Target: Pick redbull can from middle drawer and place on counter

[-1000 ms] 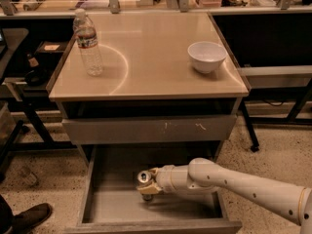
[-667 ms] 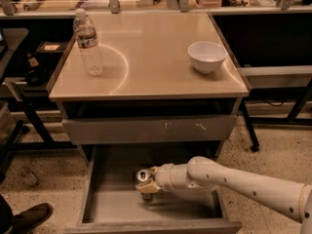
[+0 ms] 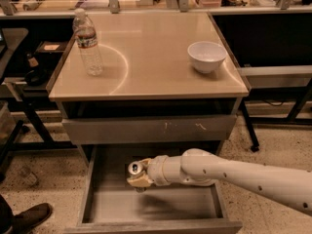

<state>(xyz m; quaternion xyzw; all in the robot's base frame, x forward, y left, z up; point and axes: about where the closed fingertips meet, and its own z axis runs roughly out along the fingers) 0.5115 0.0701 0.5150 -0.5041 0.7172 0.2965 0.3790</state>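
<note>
Pincer [image 3: 137, 177] sits at lower centre-left of the frame, over the open middle drawer [image 3: 161, 206]. Its tan fingers [image 3: 142, 181] are closed around the redbull can [image 3: 135, 168], with no gap showing between them and the can. The can is tilted, its silver top with the pull tab turned up and toward the left. A soft shadow lies on the drawer's grey floor just under the pincer and can, and whether the can touches the floor cannot be told.

Compared with a second ago, pincer and can have shifted a little to the left and slightly upward in the frame, and the grip on the can looks the same. The white arm [image 3: 234, 172] reaches in from the lower right edge across the drawer's right side, and its elbow bulge has moved left along with the pincer.

Above the open drawer is the closed grey drawer front [image 3: 146, 129] with pale scratch marks. Above that is the beige worktop [image 3: 156, 67], filling the upper middle of the frame. On it a clear water bottle [image 3: 89, 43] stands upright at upper left and a white bowl [image 3: 206, 56] rests at upper right, well apart; both are where they were before. A dark shoe [image 3: 29, 217] shows at the bottom left corner on the speckled floor.
</note>
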